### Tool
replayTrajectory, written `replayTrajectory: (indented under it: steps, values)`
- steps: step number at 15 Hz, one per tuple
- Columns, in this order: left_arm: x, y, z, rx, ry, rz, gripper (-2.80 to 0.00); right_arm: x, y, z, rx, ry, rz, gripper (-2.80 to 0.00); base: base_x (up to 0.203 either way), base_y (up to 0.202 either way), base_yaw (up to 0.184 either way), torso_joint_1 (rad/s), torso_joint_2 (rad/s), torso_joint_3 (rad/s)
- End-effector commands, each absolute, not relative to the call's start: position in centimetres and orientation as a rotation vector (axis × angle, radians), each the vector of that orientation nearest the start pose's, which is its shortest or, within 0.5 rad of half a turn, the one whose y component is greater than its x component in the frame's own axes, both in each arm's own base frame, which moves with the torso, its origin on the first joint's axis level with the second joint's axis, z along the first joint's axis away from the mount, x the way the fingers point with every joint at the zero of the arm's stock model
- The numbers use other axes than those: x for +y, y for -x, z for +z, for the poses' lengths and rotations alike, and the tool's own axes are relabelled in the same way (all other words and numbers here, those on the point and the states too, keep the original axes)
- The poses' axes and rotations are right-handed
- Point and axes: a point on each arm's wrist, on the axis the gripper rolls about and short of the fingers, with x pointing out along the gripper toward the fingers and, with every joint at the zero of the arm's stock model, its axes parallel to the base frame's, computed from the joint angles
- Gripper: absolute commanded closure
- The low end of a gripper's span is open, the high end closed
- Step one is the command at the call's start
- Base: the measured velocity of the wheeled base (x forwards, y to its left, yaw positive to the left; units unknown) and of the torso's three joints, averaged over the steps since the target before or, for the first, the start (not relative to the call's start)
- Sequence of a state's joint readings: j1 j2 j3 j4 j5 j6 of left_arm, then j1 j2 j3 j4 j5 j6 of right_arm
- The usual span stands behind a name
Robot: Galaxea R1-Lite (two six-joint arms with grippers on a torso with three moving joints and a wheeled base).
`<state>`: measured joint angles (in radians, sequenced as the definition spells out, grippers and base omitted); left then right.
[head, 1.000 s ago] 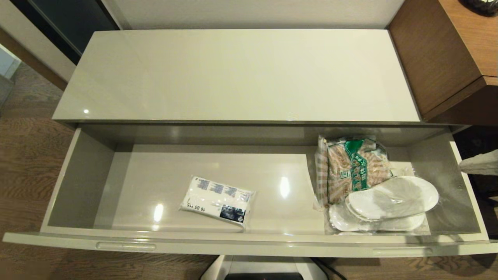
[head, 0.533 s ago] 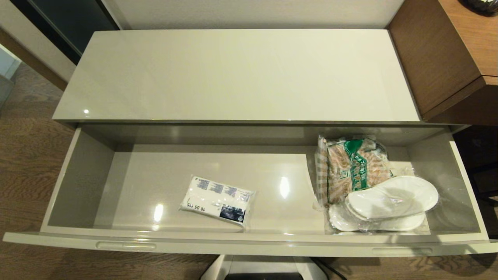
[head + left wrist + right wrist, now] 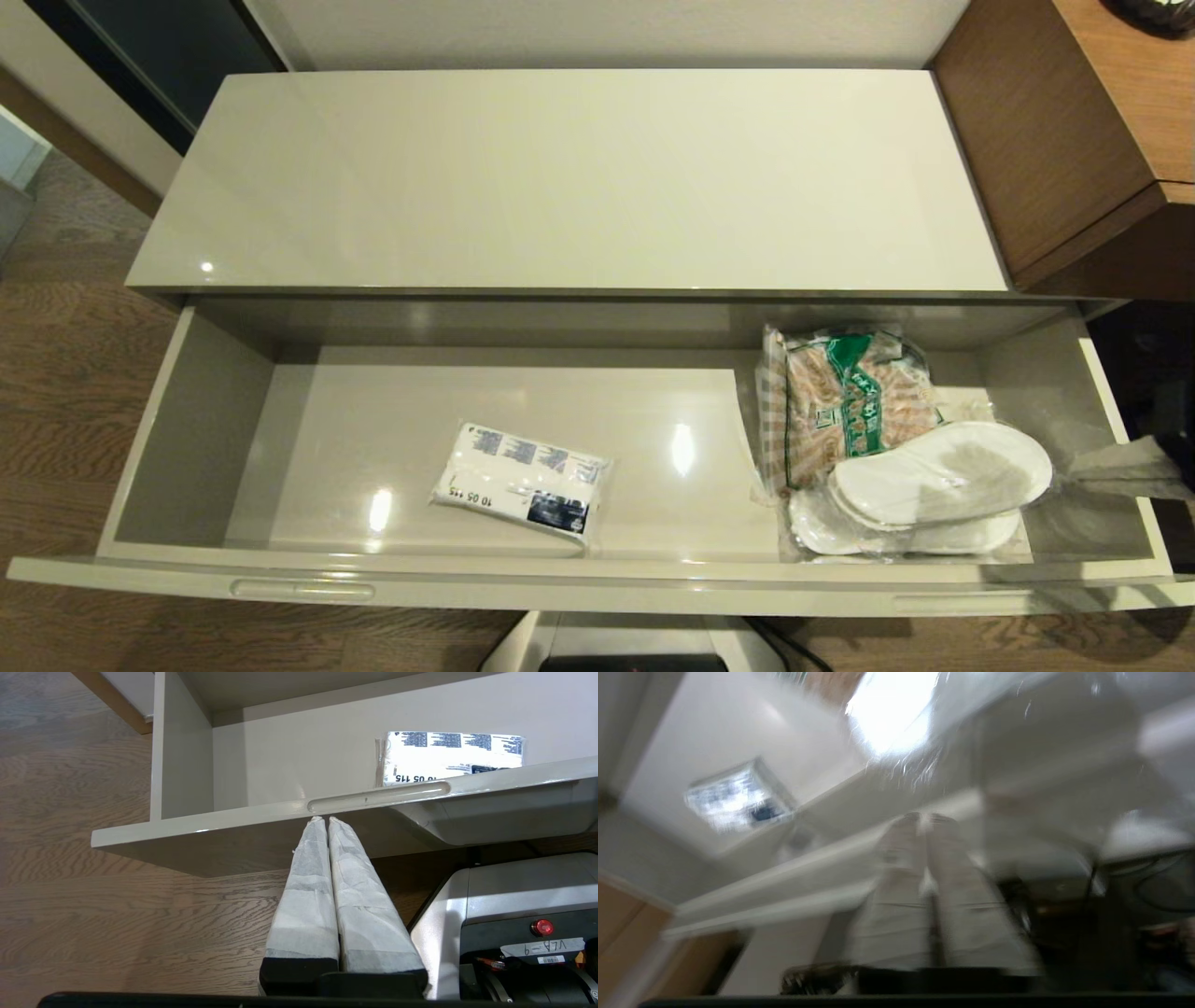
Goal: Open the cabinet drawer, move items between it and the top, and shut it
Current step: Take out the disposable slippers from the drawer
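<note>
**Head view: glossy drawer stood open, both pincers closed**

Head view showed the wide glossy pale grey-beige cabinet drawer [image 3: 196,439] pulled out below the smooth reflective cabinet top [image 3: 560,177]. Inside lay the soft white tissue pack with blue print [image 3: 523,481] and flat white slippers in crinkly clear wrap [image 3: 934,485]. The right gripper [image 3: 1120,464] hovered at the drawer's right wall, fingers together. The left gripper [image 3: 323,819] was closed beneath a handle slot [image 3: 378,797].

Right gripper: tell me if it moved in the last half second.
Yes. The right gripper, at the right edge of the head view half a second ago, has come in over the drawer's right wall, toward the slippers.
</note>
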<state>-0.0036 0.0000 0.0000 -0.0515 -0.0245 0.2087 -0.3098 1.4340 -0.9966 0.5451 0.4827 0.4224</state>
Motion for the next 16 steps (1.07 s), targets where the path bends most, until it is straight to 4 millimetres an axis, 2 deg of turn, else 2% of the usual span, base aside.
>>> replayTrajectory:
  steps: [1, 3, 5, 7, 12, 15, 16]
  values:
    - [0.0, 2.3, 8.1, -0.053, -0.211, -0.022, 0.0, -7.0, -25.3, 15.1, 1.049, -0.823, -0.077, -2.8, 0.0, 0.0, 0.0, 0.0, 0.0, 0.0]
    - [0.0, 2.3, 8.1, -0.053, -0.211, -0.022, 0.0, -7.9, -28.1, 13.2, 1.042, -0.842, -0.09, -2.8, 0.0, 0.0, 0.0, 0.0, 0.0, 0.0]
    - [0.0, 2.3, 8.1, -0.053, -0.211, -0.022, 0.0, -8.4, -29.7, 12.8, 0.989, -0.833, -0.076, -2.8, 0.0, 0.0, 0.0, 0.0, 0.0, 0.0]
    - [0.0, 2.3, 8.1, -0.053, -0.211, -0.022, 0.0, -8.5, -29.9, 12.3, 0.974, -0.83, -0.068, -2.8, 0.0, 0.0, 0.0, 0.0, 0.0, 0.0]
    - [0.0, 2.3, 8.1, -0.053, -0.211, -0.022, 0.0, -8.7, -31.3, 13.4, 0.846, -0.813, -0.056, -2.8, 0.0, 0.0, 0.0, 0.0, 0.0, 0.0]
    - [0.0, 2.3, 8.1, -0.053, -0.211, -0.022, 0.0, -8.3, -32.2, 12.4, 0.839, -0.766, -0.121, -2.8, 0.0, 0.0, 0.0, 0.0, 0.0, 0.0]
    - [0.0, 2.3, 8.1, -0.053, -0.211, -0.022, 0.0, -7.6, -32.6, 11.6, 0.86, -0.743, -0.138, -2.8, 0.0, 0.0, 0.0, 0.0, 0.0, 0.0]
